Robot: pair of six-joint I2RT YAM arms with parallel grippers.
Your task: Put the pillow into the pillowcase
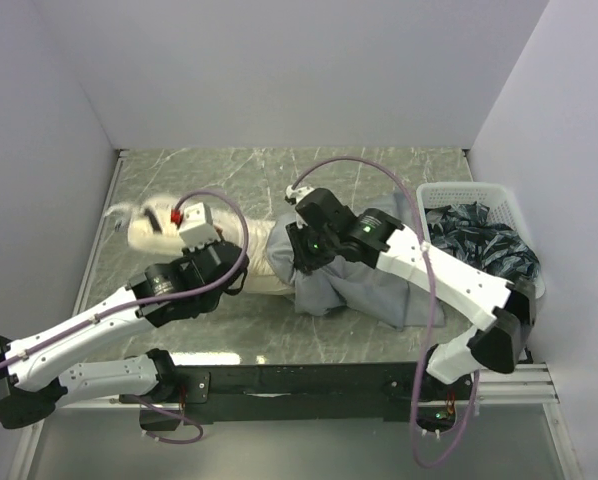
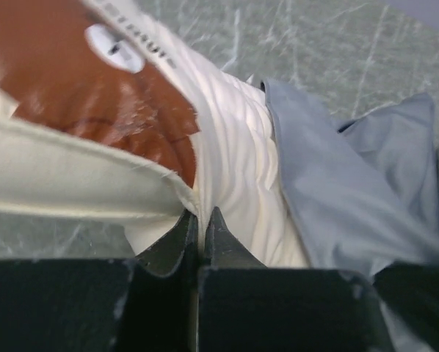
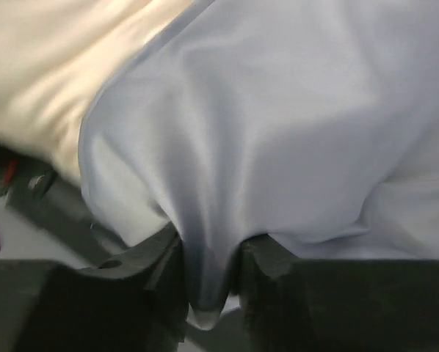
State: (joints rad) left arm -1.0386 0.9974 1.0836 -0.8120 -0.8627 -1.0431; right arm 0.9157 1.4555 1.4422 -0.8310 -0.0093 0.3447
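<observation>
The cream-white pillow (image 1: 144, 229) is held up over the table's middle, its bear-face end at the left. Its brown bear face and ridges fill the left wrist view (image 2: 227, 139). Its right end is inside the grey pillowcase (image 1: 379, 285), which lies bunched to the right and shows in the left wrist view (image 2: 337, 198). My left gripper (image 2: 202, 216) is shut on a fold of the pillow's fabric near the bear end. My right gripper (image 3: 208, 257) is slightly open around a fold of the pillowcase (image 3: 278, 125) near its opening, over the pillow (image 3: 51, 66).
A white plastic basket (image 1: 469, 192) holding dark crumpled items stands at the right edge of the table. The marble tabletop (image 1: 279, 175) is bounded by white walls at the back and sides. A black rail runs along the near edge.
</observation>
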